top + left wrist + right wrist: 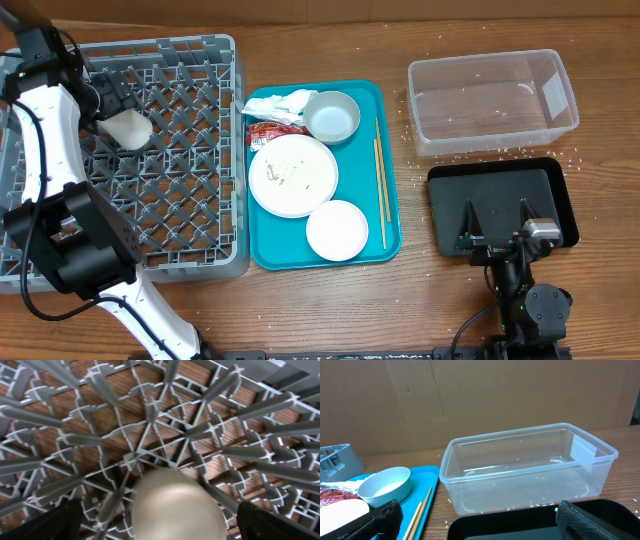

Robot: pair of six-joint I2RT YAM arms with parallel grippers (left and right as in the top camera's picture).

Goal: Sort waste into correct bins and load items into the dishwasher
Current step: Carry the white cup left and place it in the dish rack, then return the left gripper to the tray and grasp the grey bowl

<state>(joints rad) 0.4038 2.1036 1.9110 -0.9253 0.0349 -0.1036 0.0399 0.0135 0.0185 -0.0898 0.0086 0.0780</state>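
The table (480, 30) under me is brown wood grain, speckled with tiny white grains (572, 157) around the clear tub (490, 100). Behind it, my right wrist camera shows a plain cardboard wall (470, 395).

My left gripper (160, 520) hangs over the grey dish rack (190, 60) at the left of the table. Its jaws are spread wide, and a white cup (130, 130) sits on the lattice between them, clear of both fingers (45, 525); it is blurred, so I cannot tell how it stands.

My right gripper (497, 228) is over the black tray (500, 185), just in front of the tub, jaws parted and empty.

Between rack and tub lies the teal tray (355, 165). It carries the plate (293, 175), bowl (332, 116), a smaller round white piece (337, 230), chopsticks (381, 180), a crumpled napkin (280, 103) and the red-and-white wrapper (268, 133)
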